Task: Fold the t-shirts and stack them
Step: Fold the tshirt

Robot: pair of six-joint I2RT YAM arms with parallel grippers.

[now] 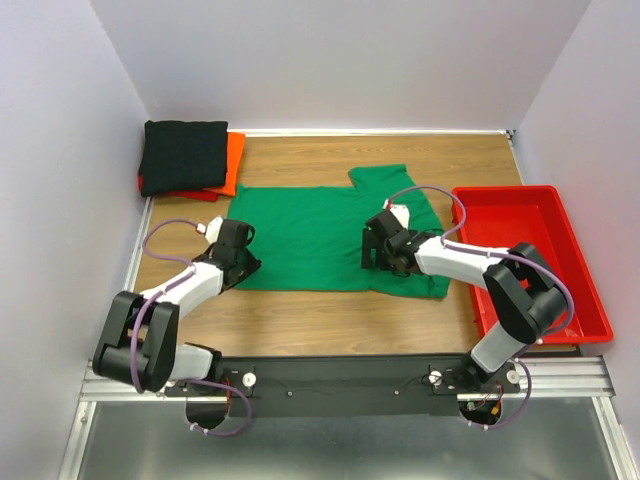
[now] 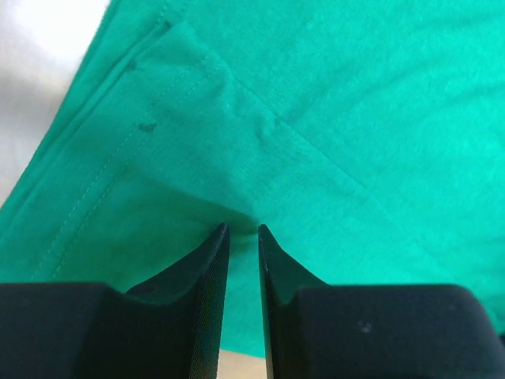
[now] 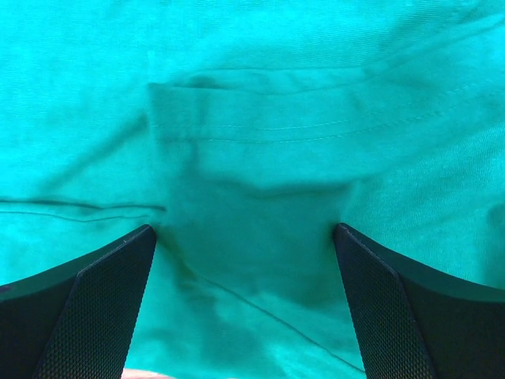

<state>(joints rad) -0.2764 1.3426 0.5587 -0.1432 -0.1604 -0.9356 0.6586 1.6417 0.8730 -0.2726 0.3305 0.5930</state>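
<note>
At table [image 1: 320,325] centre, the green t-shirt [image 1: 300,235] lies spread flat. My left gripper [image 2: 241,229] is at its left edge, jaws nearly together at a raised ridge of cloth; I cannot tell whether they clamp it. My right gripper [image 3: 245,233] is over its right part, jaws wide apart. The folded black t-shirt [image 1: 183,155] lies on the orange-red t-shirt [image 1: 232,160], far left corner.

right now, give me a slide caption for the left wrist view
Left gripper pinches a raised fold of the green t-shirt beside a stitched hem.
</note>
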